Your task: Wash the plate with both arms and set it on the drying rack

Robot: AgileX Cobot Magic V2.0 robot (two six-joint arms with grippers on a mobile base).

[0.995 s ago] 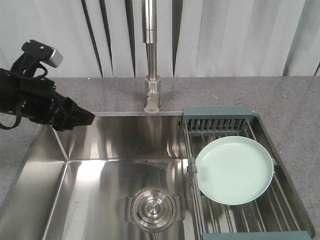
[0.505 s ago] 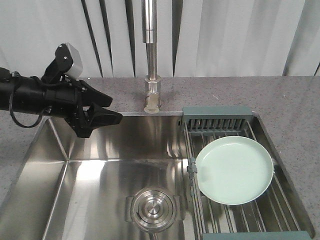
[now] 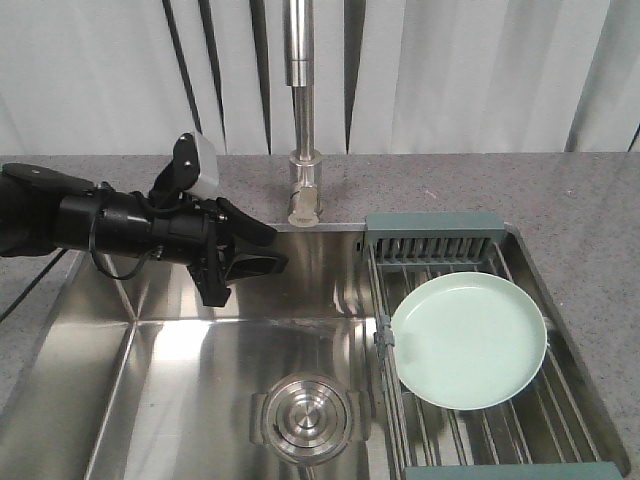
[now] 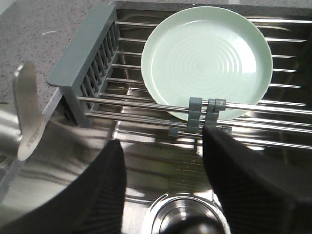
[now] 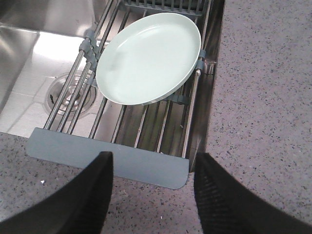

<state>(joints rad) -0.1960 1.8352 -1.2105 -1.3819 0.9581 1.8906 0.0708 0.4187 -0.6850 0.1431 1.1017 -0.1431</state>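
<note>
The pale mint-green plate [image 3: 468, 340] lies flat on the rods of the drying rack [image 3: 432, 224] at the right end of the sink. My left gripper [image 3: 262, 248] reaches in from the left over the sink's back left part, open and empty, pointing toward the rack. In the left wrist view the plate [image 4: 209, 58] and rack [image 4: 83, 63] lie ahead of the open left gripper [image 4: 162, 139]. My right gripper [image 5: 153, 156] hangs open and empty over the counter just before the rack's near end bar [image 5: 107, 158], with the plate [image 5: 148, 58] beyond it. The front view does not show the right arm.
A tall steel faucet [image 3: 303, 100] stands at the back middle of the steel sink [image 3: 180, 350], just right of the left gripper. The round drain [image 3: 305, 418] sits in the basin floor. Speckled grey counter [image 3: 580, 210] surrounds the sink.
The left arm has swung from the sink's far left corner rightward over the basin toward the rack, its wrist turning. The plate has not moved.
</note>
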